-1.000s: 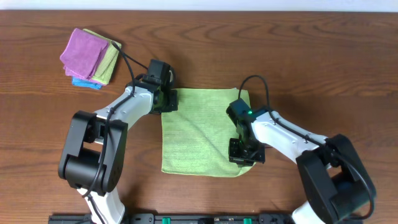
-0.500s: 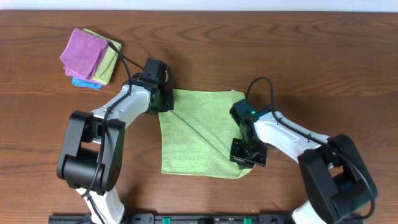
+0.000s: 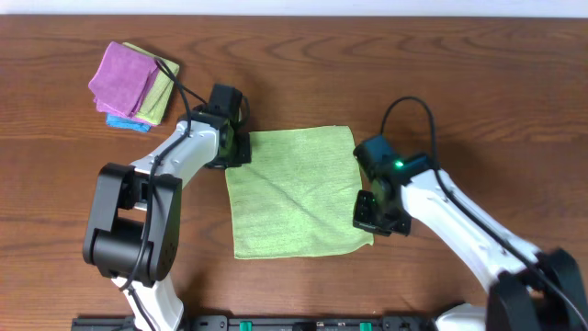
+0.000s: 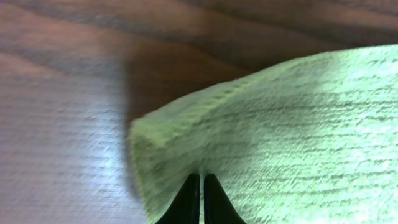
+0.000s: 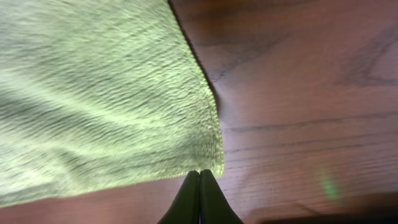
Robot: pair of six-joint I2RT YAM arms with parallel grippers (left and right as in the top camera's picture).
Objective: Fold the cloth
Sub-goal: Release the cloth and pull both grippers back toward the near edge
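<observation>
The lime-green cloth [image 3: 294, 193] lies spread nearly flat on the wooden table between my two arms, with a faint diagonal crease. At its far-left corner sits my left gripper [image 3: 239, 150]. In the left wrist view that gripper [image 4: 200, 178] is shut, its tips pinched on the cloth [image 4: 298, 124] just inside the corner. My right gripper [image 3: 369, 221] is at the near-right corner. The right wrist view shows it [image 5: 199, 174] shut too, tips meeting above the hem of the cloth [image 5: 93, 93] beside that corner.
A small pile at the far left of the table holds a purple cloth [image 3: 124, 74], a duller yellow-green one [image 3: 163, 94] and a blue one [image 3: 124, 122]. A black rail [image 3: 294, 324] runs along the near edge. The left arm's cable loops above its wrist.
My right gripper has moved right and my left gripper slightly left and away. The cloth has been drawn out between them from rumpled to nearly flat.
</observation>
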